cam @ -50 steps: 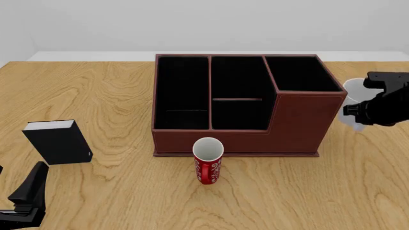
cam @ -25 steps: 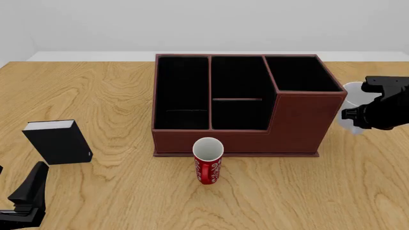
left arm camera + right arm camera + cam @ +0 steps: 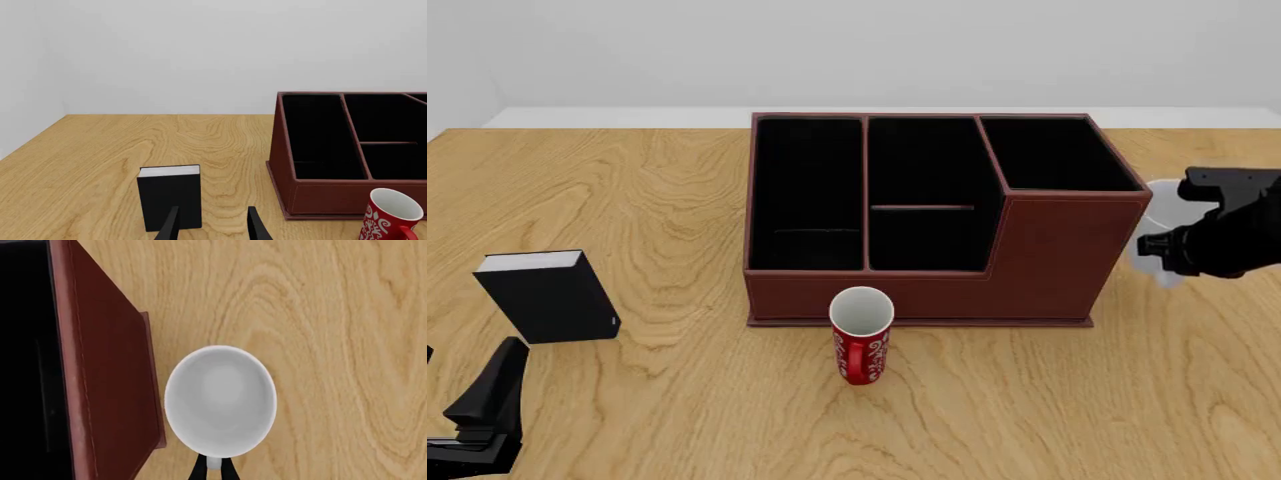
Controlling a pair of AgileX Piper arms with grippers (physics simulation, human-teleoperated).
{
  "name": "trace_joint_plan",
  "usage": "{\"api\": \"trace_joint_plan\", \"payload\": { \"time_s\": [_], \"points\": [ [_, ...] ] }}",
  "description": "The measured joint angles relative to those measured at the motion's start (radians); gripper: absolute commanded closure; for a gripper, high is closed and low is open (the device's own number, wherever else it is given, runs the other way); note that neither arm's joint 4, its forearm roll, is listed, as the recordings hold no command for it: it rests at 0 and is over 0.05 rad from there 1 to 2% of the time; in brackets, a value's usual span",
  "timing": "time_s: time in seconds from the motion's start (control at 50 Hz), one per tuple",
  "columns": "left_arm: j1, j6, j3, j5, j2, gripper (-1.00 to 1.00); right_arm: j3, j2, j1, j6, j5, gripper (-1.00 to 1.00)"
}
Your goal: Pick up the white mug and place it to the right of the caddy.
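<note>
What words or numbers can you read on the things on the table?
None: no words or numbers can be read here.
Red cup: only white swirly patterns, not letters.
Black book: plain, no label.
Caddy: plain, no writing.
White mug: plain white, nothing printed on the part that shows.

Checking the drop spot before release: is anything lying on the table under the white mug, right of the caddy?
Nothing visible: the white mug, held in the right pincer, hangs beside the caddy over bare wood.
</note>
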Motion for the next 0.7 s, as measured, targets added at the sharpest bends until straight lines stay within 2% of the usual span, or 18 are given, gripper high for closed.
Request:
{"api": "trace_joint_plan", "payload": {
  "time_s": [0.7],
  "points": [
    [0.0, 0.0, 0.0, 0.0, 0.0, -1.0, 0.044, 0.021, -0.006, 0.003, -0.039, 1.0]
  ]
}}
